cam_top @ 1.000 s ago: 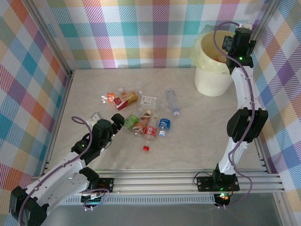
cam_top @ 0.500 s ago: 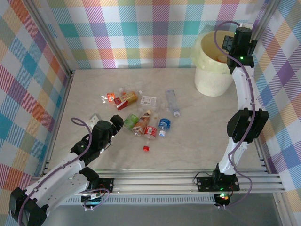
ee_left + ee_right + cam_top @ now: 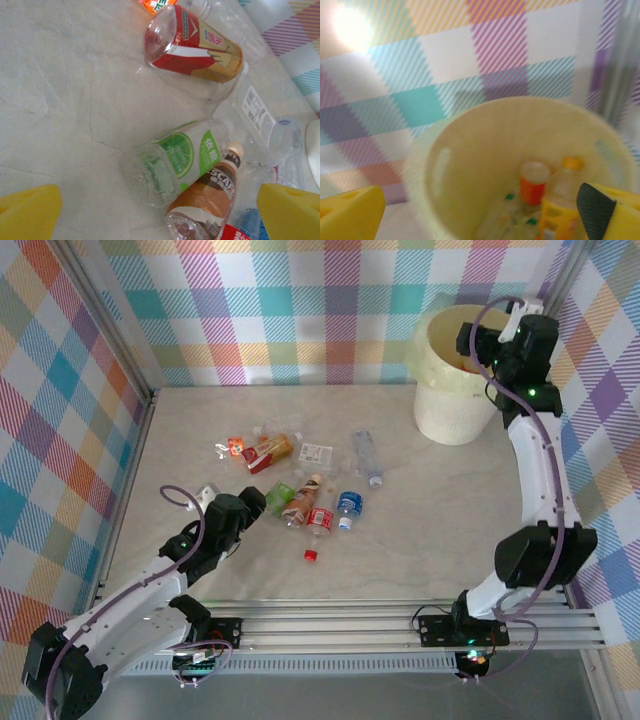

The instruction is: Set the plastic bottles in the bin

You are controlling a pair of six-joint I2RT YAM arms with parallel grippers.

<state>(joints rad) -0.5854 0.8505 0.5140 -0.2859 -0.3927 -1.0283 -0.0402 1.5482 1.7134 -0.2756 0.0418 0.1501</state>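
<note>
**Desk** (image 3: 440,502): pale marbled top, plaid walls on three sides.

**Bin** (image 3: 447,412): round, cream, upright at the far right corner of the desk. In the right wrist view several bottles lie at its bottom, among them an orange-label bottle (image 3: 534,184) and an orange-cap bottle (image 3: 568,175).

**Right gripper** (image 3: 478,340): above the bin's mouth, on its right side. The yellow fingers (image 3: 347,212) are spread wide with nothing between them.

**Left gripper** (image 3: 250,502): low over the desk, at the left edge of the loose bottles. It is spread wide and empty, and its fingers (image 3: 27,215) touch no bottle.

**Bottles on the desk, mid-desk cluster, all lying down:**
- green bottle (image 3: 175,160), nearest the left gripper
- brown bottle (image 3: 205,200), touching the green bottle's right side
- red bottle (image 3: 320,521) and blue bottle (image 3: 349,504), just beside the brown one
- red-gold bottle (image 3: 192,45), farther back, with an orange bottle (image 3: 235,448) at its left
- white-label bottle (image 3: 260,120), clear and crushed
- clear bottle (image 3: 367,457), alone at the right of the group

**Red cap** (image 3: 311,555): loose, near the red bottle on its near side.
</note>
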